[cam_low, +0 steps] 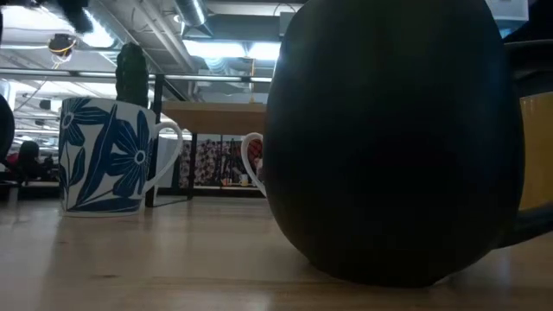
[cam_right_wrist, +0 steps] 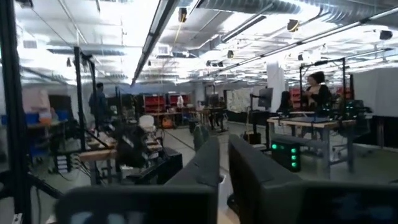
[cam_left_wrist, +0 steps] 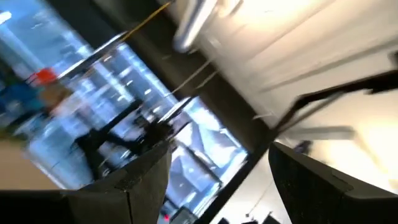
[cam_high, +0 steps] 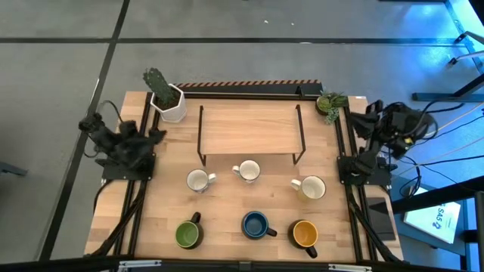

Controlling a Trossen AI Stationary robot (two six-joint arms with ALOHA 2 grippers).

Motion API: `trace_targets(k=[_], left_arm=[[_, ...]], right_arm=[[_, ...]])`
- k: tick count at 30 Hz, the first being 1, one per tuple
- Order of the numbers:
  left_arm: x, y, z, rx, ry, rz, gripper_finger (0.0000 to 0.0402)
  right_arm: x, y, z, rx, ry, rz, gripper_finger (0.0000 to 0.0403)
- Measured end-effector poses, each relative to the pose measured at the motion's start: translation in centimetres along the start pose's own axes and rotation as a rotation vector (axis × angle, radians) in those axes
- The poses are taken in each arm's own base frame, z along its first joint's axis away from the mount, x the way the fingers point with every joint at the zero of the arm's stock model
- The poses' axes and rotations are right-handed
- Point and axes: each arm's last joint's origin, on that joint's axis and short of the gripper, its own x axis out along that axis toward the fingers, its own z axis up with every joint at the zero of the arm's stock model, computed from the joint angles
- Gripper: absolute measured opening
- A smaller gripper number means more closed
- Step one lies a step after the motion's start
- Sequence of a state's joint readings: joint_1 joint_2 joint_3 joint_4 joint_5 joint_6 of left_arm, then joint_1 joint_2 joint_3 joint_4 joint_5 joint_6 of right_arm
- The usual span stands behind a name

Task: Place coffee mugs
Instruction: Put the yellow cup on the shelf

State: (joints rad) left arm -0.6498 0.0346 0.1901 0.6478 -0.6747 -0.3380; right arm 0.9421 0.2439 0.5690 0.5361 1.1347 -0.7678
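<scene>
Left end effector (cam_left_wrist: pixel 217 180): moving high over the table's 9 o'clock edge, clear of every mug; its fingers (cam_left_wrist: pixel 124 186) stand spread with a wide gap, holding nothing, and its wrist camera looks out at the room.
Right end effector (cam_right_wrist: pixel 224 168): moving high over the 3 o'clock edge, away from the mugs; the fingers (cam_right_wrist: pixel 199 165) sit nearly together with only a narrow slit between them, pinching nothing.
White mugs: three in a row across the middle of the table (cam_high: pixel 227 242) — left white mug (cam_high: pixel 198 180), centre white mug (cam_high: pixel 246 171) just in front of the wooden shelf (cam_high: pixel 249 127), and cream mug (cam_high: pixel 310 187) toward 3 o'clock.
Dark mugs: three in a row along the 6 o'clock edge — green-lined mug (cam_high: pixel 187 233), blue-lined mug (cam_high: pixel 255 224), orange-lined mug (cam_high: pixel 304 233).
Low view: a blue-flowered white mug (cam_low: pixel 108 155) stands upright; a dark mug (cam_low: pixel 389 147) fills most of the picture.
Cactus pot (cam_high: pixel 168 98): at the 11 o'clock corner.
Leafy plant (cam_high: pixel 330 102): at the 1 o'clock corner.
People: several stand far off in the room, seen by the right wrist camera.
</scene>
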Motion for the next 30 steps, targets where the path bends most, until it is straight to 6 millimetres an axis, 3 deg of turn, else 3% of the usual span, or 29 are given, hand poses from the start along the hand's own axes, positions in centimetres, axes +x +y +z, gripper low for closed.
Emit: trace_targets(k=[7,12,20,24,26,30], left_arm=[[4.3,-5.0,3.4,0.300,0.067,-0.055,0.0263],[7.5,-7.7,3.3,0.374,0.221,0.005,0.0263],[11.5,-11.1,3.3,0.310,0.445,0.094,0.0263],[13.0,-12.8,3.5,0.251,0.509,0.035,0.0263],[13.5,-13.5,3.6,0.208,0.544,-0.033,0.0263],[14.7,-15.3,4.3,0.157,0.518,-0.200,0.0263]], right_arm=[[2.7,3.7,4.1,-0.249,0.154,-0.032,0.0169],[4.0,6.5,4.9,-0.339,0.259,-0.088,0.0225],[5.0,10.8,3.4,-0.382,0.315,-0.127,0.0225],[5.3,13.4,1.7,-0.437,0.332,-0.110,0.0217],[5.9,14.8,1.3,-0.360,0.298,-0.039,0.0213],[9.1,16.1,4.2,-0.210,0.035,0.222,0.0209]])
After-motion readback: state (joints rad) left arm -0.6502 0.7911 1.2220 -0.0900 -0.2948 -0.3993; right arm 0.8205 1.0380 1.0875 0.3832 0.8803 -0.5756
